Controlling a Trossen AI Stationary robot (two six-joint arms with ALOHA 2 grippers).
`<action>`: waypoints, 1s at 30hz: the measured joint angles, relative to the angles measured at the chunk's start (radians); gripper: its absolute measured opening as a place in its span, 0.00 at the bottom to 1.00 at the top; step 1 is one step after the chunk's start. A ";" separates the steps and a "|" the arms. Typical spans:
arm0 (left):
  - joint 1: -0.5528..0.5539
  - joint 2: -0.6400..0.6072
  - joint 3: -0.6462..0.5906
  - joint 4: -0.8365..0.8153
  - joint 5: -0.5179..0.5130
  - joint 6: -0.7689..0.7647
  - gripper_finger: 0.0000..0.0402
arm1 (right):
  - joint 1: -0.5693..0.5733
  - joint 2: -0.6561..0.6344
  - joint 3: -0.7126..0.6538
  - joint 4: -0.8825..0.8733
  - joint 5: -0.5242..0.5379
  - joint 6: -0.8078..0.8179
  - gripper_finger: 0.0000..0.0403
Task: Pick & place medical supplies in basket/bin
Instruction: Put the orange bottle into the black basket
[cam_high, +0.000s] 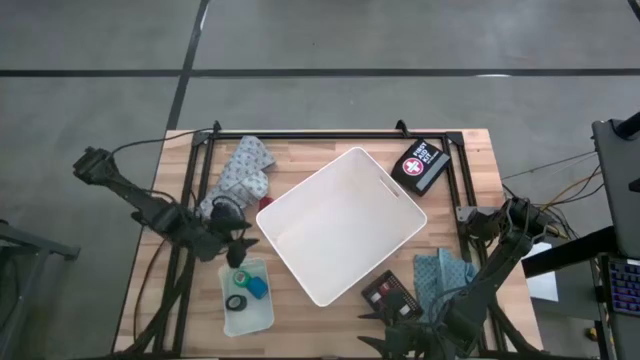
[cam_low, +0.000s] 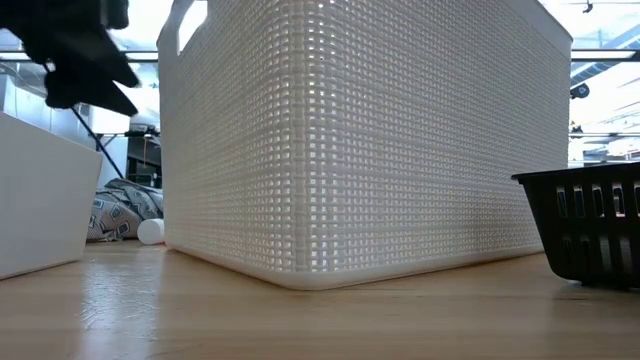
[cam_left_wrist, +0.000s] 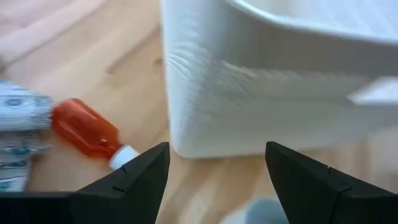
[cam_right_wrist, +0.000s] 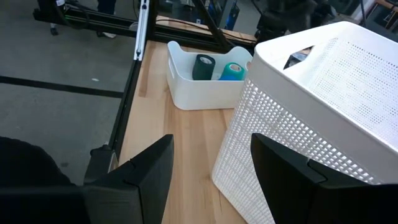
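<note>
white bin (cam_high: 340, 225): sitting turned at an angle in the middle of the wooden table (cam_high: 300, 320), nothing showing inside it; in the low view its mesh wall (cam_low: 360, 140) is filling most of the frame.

left arm: reaching in from the table's left edge, elbow out over the floor, forearm slanting toward the bin's left corner. left gripper (cam_high: 238, 243) is hovering between the patterned cloth (cam_high: 240, 170) and the small translucent tray (cam_high: 247, 297), just beside the bin. its two fingers (cam_left_wrist: 134, 177) are standing apart with nothing between them; past them the wrist view is showing the bin's corner (cam_left_wrist: 249, 106) and an orange bottle with a white cap (cam_left_wrist: 87, 132) lying on the wood next to the cloth.

right arm: folding back along the table's right side, base near the right edge, forearm running down toward the front edge. right gripper (cam_high: 400, 335) is hovering well above the table at the front, near the dark flat case (cam_high: 388, 295) and the teal cloth (cam_high: 440, 272). its fingers (cam_right_wrist: 140, 180) are parted, gripping nothing, and pointing along the bin's near wall (cam_right_wrist: 311, 124) toward the tray (cam_right_wrist: 205, 87).

tray contents: a dark roll (cam_right_wrist: 203, 67) and a teal roll (cam_right_wrist: 234, 72) standing side by side.

black first-aid pouch with a white cross (cam_high: 420, 165): lying at the table's far right corner, just off the bin's rim.
</note>
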 joint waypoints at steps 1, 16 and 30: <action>0.027 0.000 0.000 0.000 0.001 -0.002 0.68 | 0.000 0.000 0.000 0.000 0.000 0.000 0.52; 0.192 0.000 0.000 -0.155 0.011 -0.004 0.68 | 0.000 0.000 0.000 0.000 0.000 0.000 0.52; 0.410 0.000 -0.158 -0.059 0.175 -0.176 0.68 | 0.000 0.000 -0.001 0.000 0.000 0.000 0.52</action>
